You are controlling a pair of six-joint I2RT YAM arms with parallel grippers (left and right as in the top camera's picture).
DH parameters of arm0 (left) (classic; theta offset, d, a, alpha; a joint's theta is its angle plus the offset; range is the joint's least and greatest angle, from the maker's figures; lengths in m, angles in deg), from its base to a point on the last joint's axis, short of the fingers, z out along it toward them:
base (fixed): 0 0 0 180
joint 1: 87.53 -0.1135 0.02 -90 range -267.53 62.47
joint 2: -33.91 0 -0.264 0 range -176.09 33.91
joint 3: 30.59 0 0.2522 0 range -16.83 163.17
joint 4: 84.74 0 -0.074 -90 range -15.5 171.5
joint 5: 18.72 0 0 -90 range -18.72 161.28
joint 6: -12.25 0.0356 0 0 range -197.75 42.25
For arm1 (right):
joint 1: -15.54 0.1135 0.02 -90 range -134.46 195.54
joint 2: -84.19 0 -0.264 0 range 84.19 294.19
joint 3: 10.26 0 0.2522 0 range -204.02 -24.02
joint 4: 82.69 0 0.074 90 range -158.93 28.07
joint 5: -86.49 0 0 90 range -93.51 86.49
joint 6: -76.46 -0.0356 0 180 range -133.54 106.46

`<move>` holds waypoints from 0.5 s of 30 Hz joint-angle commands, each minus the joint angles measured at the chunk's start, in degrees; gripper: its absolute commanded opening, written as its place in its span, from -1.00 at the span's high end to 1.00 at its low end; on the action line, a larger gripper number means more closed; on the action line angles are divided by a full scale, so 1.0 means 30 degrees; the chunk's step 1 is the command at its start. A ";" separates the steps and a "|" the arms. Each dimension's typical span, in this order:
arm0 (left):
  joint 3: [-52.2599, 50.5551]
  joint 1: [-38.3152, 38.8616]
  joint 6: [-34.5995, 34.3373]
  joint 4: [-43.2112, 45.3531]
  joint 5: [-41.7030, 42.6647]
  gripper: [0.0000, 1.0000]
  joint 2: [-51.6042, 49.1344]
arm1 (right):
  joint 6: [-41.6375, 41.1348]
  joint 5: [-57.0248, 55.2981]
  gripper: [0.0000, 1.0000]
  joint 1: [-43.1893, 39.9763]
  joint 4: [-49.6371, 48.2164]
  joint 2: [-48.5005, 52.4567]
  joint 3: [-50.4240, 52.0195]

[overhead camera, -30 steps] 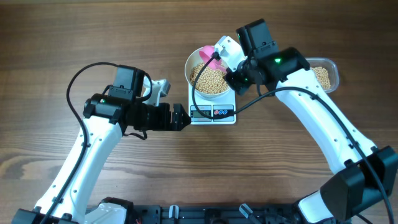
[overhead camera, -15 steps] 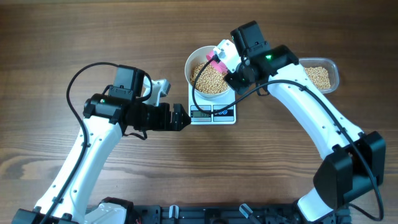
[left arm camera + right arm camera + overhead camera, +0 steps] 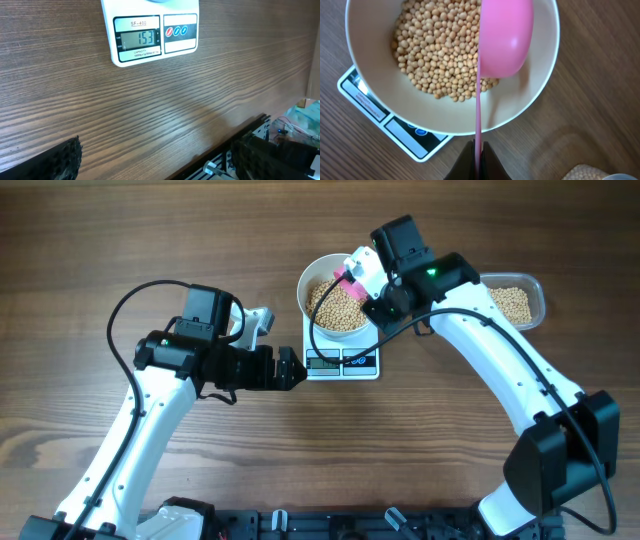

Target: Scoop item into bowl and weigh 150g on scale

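Beans (image 3: 440, 55), small, round and tan, cover the bottom of the white bowl (image 3: 367, 85), which sits on top of the scale (image 3: 342, 362). The display (image 3: 141, 38) on the scale's front panel reads 153, with three round buttons (image 3: 177, 31) just beside it. Over the far right part of the scale, a pink scoop (image 3: 505, 40) hangs with its cup inside the bowl's rim, above the beans; whether it touches them cannot be told. The right gripper (image 3: 477, 155) is clamped tight on the scoop's thin handle, at the scale's right side. The left gripper (image 3: 288, 369) hovers just left of the scale's front, well above the wooden counter (image 3: 120, 230), its fingers wide apart, holding nothing, facing the display. Well to the right of the scale, a clear plastic container (image 3: 515, 302) with more beans stands on the counter, partly hidden by the right arm.
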 commanded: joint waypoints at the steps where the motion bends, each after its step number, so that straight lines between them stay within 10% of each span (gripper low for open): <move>1: 0.0007 0.0015 -0.0044 -0.0007 -0.0189 -1.00 -0.0022 | 0.0015 -0.0233 0.91 0.0066 0.0036 0.0495 0.0313; 15: 0.0007 0.0015 -0.0044 -0.0015 -0.0189 -1.00 -0.0022 | -0.0270 0.0095 0.91 0.0219 0.0036 0.0765 0.0313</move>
